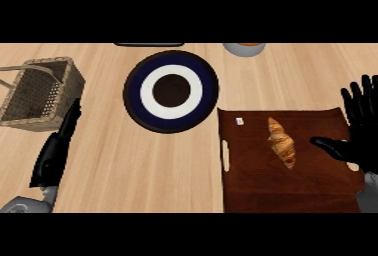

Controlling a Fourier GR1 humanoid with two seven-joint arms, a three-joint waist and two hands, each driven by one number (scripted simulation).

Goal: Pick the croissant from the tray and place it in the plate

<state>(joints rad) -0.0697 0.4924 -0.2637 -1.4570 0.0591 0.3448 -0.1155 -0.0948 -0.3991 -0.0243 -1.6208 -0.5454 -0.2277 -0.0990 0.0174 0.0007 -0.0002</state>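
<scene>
Two black hands show over a pale wooden bench (140, 170), seen from steeply above. A brown tray (255, 187) sits at the lower right of the bench, with a slot handle along its left edge. The croissant (281, 143) lies on the tray, a little beyond the tray's middle, its length running from the far side to the near side. A small white item (239, 121) lies near the tray's far left corner; what it is cannot be told.

The right hand (365, 142) is over the tray's right edge. It is spread wide, fingers straight and pointing away from the robot, thumb stretched left toward the croissant. The thumb tip is near the croissant but apart from it, and the hand holds nothing.

A round plate (136, 90) with a dark blue rim, a white ring and a dark centre lies just beyond the tray's far left corner, with nothing on it.

The left hand (55, 150) is at the lower left, seen edge-on, fingers straight and relaxed, holding nothing. Its fingertips point toward a woven basket (29, 107) at the far left of the bench.

At the far edge, partly cut off, stand a grey bowl (244, 49) and a flat dark object (148, 44).
</scene>
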